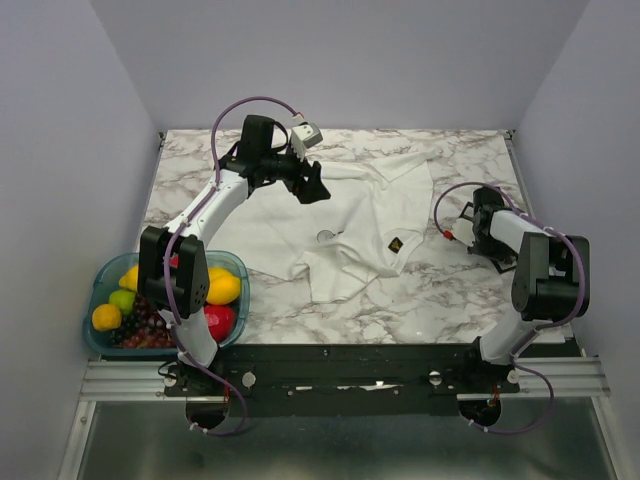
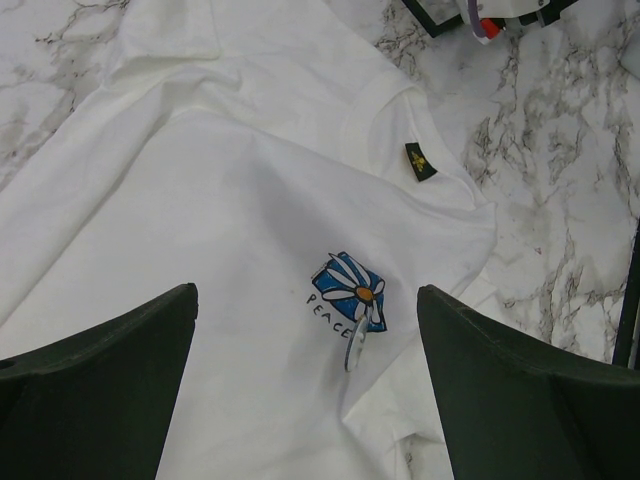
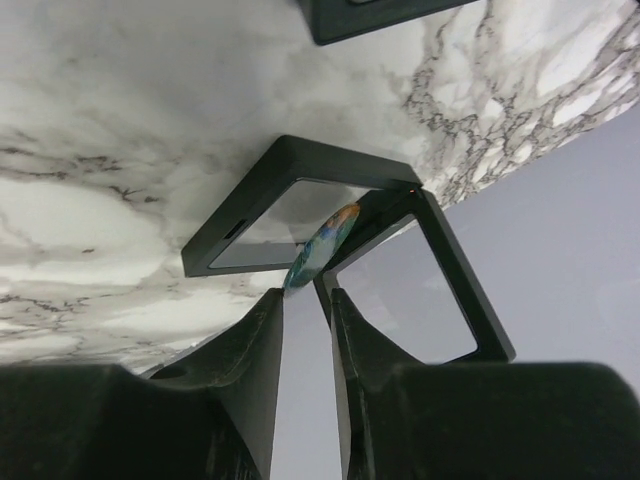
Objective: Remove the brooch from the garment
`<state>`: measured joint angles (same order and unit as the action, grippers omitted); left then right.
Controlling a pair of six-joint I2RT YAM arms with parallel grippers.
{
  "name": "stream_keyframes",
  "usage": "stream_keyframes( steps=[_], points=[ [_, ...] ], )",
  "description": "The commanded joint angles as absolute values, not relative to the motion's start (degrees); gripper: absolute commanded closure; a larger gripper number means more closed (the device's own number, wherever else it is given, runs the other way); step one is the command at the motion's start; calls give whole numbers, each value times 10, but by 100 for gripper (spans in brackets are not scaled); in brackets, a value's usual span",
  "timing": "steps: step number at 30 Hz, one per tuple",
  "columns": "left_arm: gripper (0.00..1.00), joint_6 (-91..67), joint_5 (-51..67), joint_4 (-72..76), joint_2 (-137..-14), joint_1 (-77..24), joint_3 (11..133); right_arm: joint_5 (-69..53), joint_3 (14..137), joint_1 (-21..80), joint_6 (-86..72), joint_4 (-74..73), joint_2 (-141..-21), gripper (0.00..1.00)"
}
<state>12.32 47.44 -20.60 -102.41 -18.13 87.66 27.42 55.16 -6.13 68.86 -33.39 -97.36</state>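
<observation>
Held left gripper (image 2: 305,292) spread wide above the brooch (image 2: 352,292) on the garment (image 2: 200,200); could not tell whether right gripper (image 3: 309,293) gripped anything.

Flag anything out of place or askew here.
Two things. The garment lies rumpled and partly folded over itself, and the brooch sits crooked on it. By the right gripper, a small colourful disc stands edge-on between the halves of an open black frame.

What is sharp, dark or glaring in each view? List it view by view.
Top external: even light, soft shadows, garment sharp. Left wrist: brooch crisp, left gripper a dark silhouette. Right wrist: right gripper near black, the black frame shows pale glare on its window.
</observation>
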Motion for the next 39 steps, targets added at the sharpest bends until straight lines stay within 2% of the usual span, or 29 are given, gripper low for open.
stream_keyframes(
  steps=[1,9,12,20,21,24,29,32,33,36,39],
  points=[
    [1,118,495,-193,-1025,-184,889,259,569,-66,676,-381,-959,65],
    [1,120,497,-194,-1021,-184,887,226,599,-66,654,-424,-957,63],
    [1,122,499,-195,-1018,-184,885,167,640,-66,633,-483,-953,63],
    [1,232,490,-284,-1009,-183,868,-144,793,-44,655,-744,-915,59],
    [1,242,488,-293,-1008,-183,865,-226,814,-39,667,-773,-914,58],
    [2,276,485,-337,-1011,-183,863,-321,873,-3,680,-830,-928,57],
    [7,315,481,-401,-1022,-183,854,-396,941,72,608,-728,-940,62],
    [14,344,485,-447,-1037,-180,851,-431,958,95,537,-627,-948,67],
    [21,351,488,-460,-1042,-178,851,-446,974,98,520,-608,-954,67],
    [30,364,500,-478,-1063,-173,847,-459,1018,111,464,-570,-996,68],
    [33,350,513,-442,-1075,-172,835,-459,1028,124,422,-539,-1019,69]
  ],
)
